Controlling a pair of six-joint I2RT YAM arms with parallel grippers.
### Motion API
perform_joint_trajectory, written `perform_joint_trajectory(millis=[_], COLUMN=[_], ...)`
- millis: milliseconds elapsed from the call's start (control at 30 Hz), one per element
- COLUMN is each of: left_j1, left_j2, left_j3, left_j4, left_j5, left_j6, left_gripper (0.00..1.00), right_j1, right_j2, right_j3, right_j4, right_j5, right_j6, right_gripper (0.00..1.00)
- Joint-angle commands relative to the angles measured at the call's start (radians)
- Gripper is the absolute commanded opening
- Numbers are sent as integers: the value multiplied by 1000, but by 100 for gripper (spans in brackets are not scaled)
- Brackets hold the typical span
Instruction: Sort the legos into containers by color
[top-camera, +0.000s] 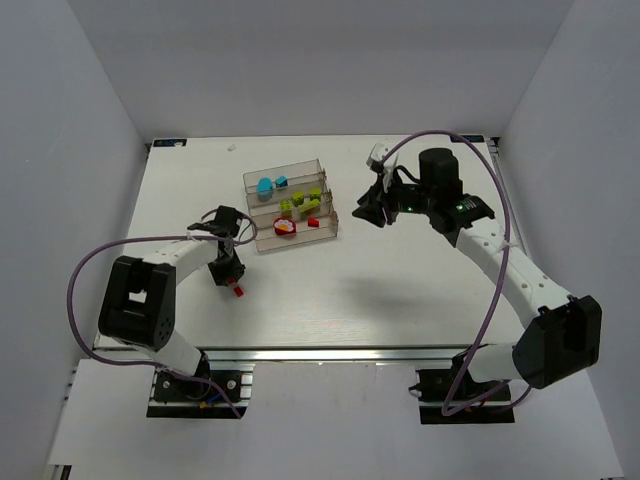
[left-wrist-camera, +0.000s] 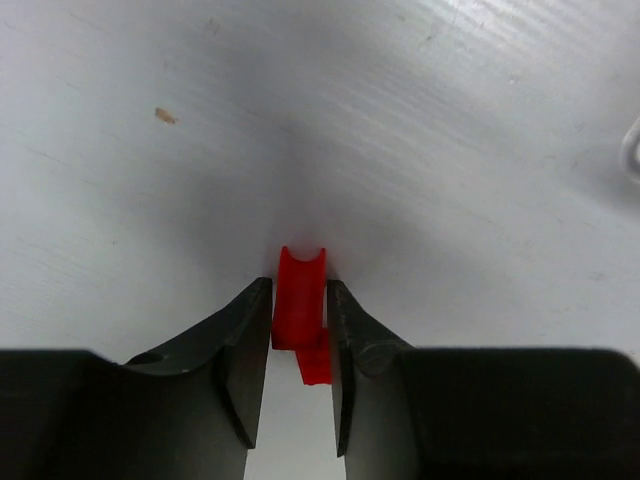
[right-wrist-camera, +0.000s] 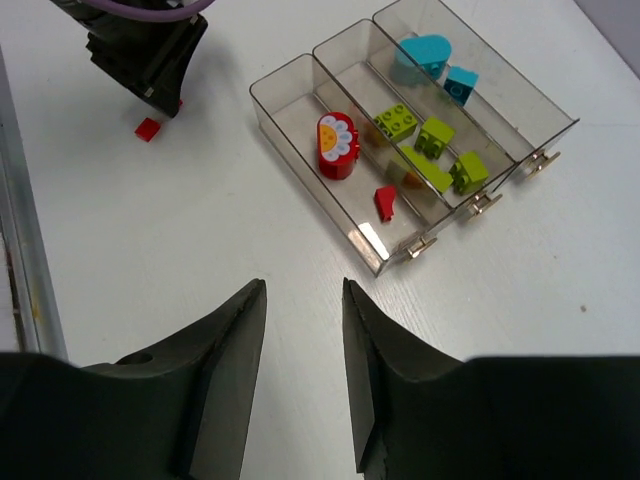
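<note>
My left gripper points down at the table, left of and in front of the containers. In the left wrist view its jaws press both sides of a small red lego at table level. A second red bit shows just behind it; whether it is the same brick is unclear. The red lego also shows in the right wrist view. The troughs hold cyan legos at the far side, lime-green legos in the middle and red legos nearest. My right gripper is open and empty, right of the rack.
The rack's clasps face my right gripper. The left arm's purple cable loops over the table's left side. White walls close in the table on three sides. The metal rail runs along the near edge.
</note>
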Motion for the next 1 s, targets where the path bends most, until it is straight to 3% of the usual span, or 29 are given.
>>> perform_joint_trajectory(millis=[0, 233, 367, 500, 633, 833, 933, 967], left_j1=[-5, -5, -5, -5, -5, -5, -5, -5], left_j2=[-4, -110, -229, -294, -205, 38, 141, 163], left_j3=[31, 53, 65, 73, 157, 328, 405, 427], left_j4=[21, -7, 36, 160, 235, 265, 257, 248], left_j5=[-26, -35, 66, 373, 576, 627, 641, 643], left_j6=[-1, 58, 216, 382, 492, 620, 605, 594], left_gripper=[39, 15, 0, 0, 0, 3, 15, 26], right_j1=[-29, -87, -101, -125, -145, -174, -182, -180], right_j2=[-39, -59, -62, -74, -77, -77, -71, -64], right_j3=[-36, -85, -101, -119, -136, -153, -156, -156], right_j4=[63, 92, 102, 122, 131, 140, 135, 126], right_j5=[-74, -123, -137, -136, -146, -175, -191, -206], right_j6=[30, 49, 53, 62, 72, 79, 76, 60], right_gripper=[42, 42, 41, 40, 40, 40, 41, 44])
